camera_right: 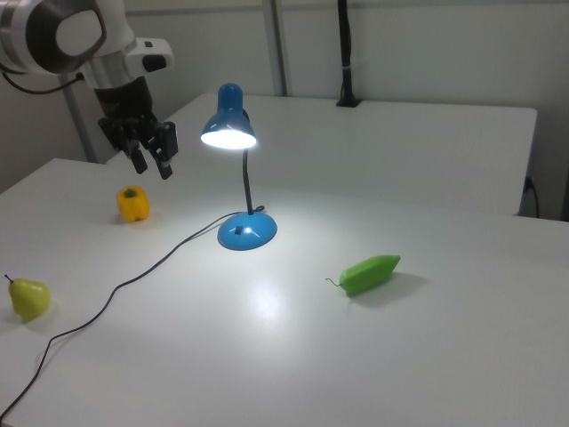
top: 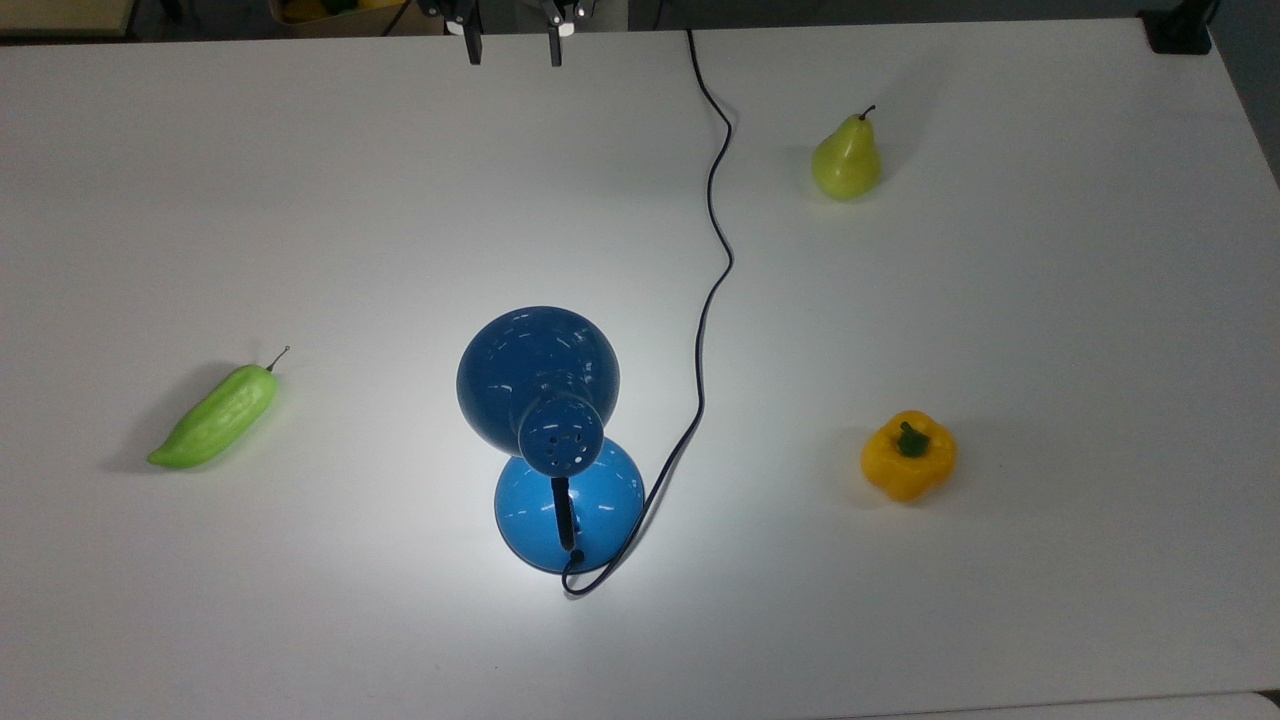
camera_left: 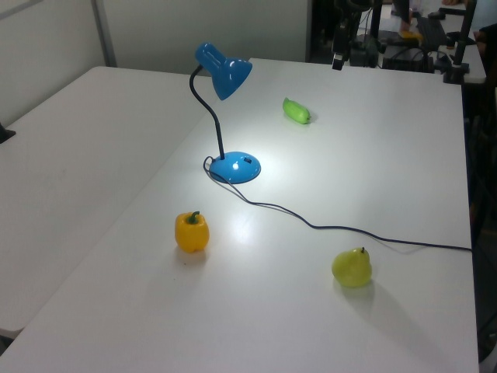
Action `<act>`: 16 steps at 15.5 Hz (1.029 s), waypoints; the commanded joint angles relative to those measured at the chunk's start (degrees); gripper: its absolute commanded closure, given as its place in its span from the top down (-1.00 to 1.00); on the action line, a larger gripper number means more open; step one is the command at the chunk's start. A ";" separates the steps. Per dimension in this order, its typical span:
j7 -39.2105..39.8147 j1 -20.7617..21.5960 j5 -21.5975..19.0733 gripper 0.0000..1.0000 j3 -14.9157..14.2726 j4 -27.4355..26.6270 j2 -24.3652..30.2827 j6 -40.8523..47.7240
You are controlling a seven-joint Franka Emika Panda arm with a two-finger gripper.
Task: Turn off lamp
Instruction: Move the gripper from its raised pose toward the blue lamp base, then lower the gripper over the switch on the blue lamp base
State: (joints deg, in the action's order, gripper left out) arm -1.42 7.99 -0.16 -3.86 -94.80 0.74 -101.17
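The blue lamp stands mid-table and is lit, throwing a bright pool on the white table (top: 300, 200). Its dome shade (top: 538, 372) leans over the round base (top: 590, 497) in the top view. In the left view the shade (camera_left: 224, 70) sits high above the base (camera_left: 235, 166). The right view shows the glowing shade (camera_right: 228, 124), the base (camera_right: 247, 233) and a small dark switch (camera_right: 238, 230) on it. A black cord (top: 715, 260) runs to the far edge. My gripper (top: 514, 50) hangs open and empty at the top edge of the top view, far from the lamp. In the right view the gripper (camera_right: 153, 165) is left of the shade.
A green ridged vegetable (top: 215, 418) lies at the top view's left. A pear (top: 846, 160) stands at the upper right and a yellow bell pepper (top: 908, 455) at the right. A black block (top: 1178, 30) sits on the table's far right corner.
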 commanded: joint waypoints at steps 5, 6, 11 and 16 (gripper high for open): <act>0.72 0.19 -0.98 -1.00 1.13 -1.35 -0.04 -1.84; 0.81 0.19 -0.98 -1.00 1.22 -1.88 -0.04 -2.28; 4.15 -0.87 -2.12 -1.00 1.31 -2.23 -1.00 -2.98; 4.76 -0.87 -1.07 -1.00 1.22 -3.99 -4.43 -8.77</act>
State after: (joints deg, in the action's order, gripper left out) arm 1.67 7.49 -0.92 -2.61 -97.00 -2.01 -104.33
